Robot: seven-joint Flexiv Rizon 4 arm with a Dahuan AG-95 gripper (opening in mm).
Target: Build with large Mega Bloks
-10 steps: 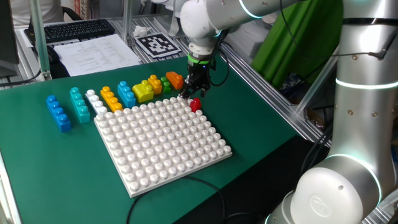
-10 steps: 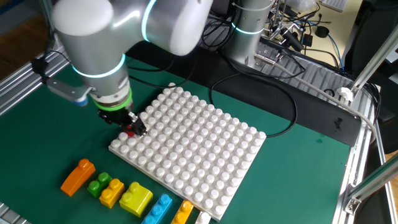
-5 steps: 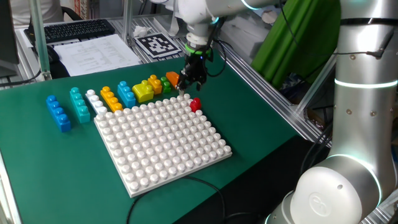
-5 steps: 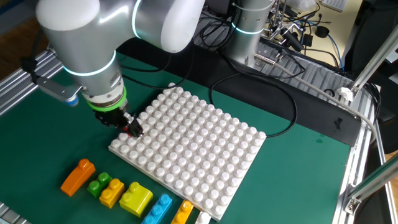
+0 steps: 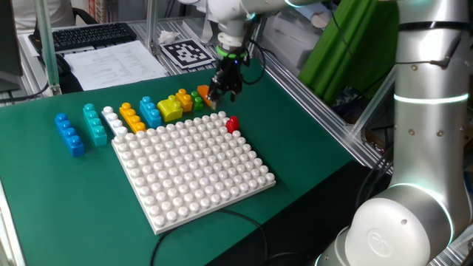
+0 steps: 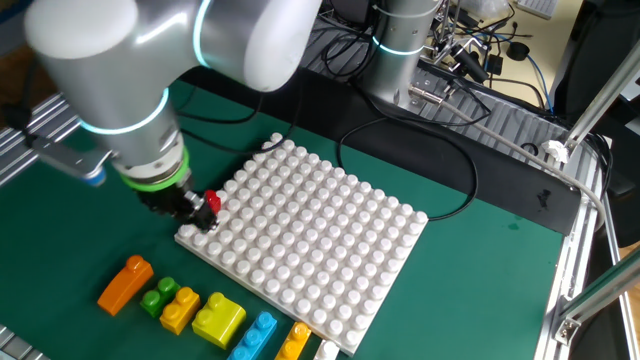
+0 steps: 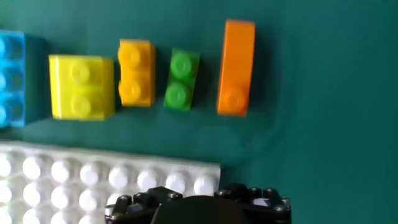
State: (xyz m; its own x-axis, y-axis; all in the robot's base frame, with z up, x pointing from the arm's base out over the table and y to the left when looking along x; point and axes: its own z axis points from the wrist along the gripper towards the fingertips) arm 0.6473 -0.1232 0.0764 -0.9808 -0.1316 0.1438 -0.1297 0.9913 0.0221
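Observation:
A small red brick sits on the corner of the white studded baseplate; the other fixed view also shows the red brick. My gripper hovers above the table just beyond that corner, empty and apart from the red brick, with its fingers a little apart. It is close to the orange brick at the end of a row. The hand view shows that row: orange, green, yellow-orange, yellow and blue bricks. My fingertips show at the bottom there.
More bricks lie further along the row: yellow-orange, white, teal and a long blue one. A black cable runs beside the baseplate. Papers and a marker card lie behind the green mat.
My gripper has let go of the red brick, risen off the baseplate corner and moved toward the brick row. The red brick stays on the plate.

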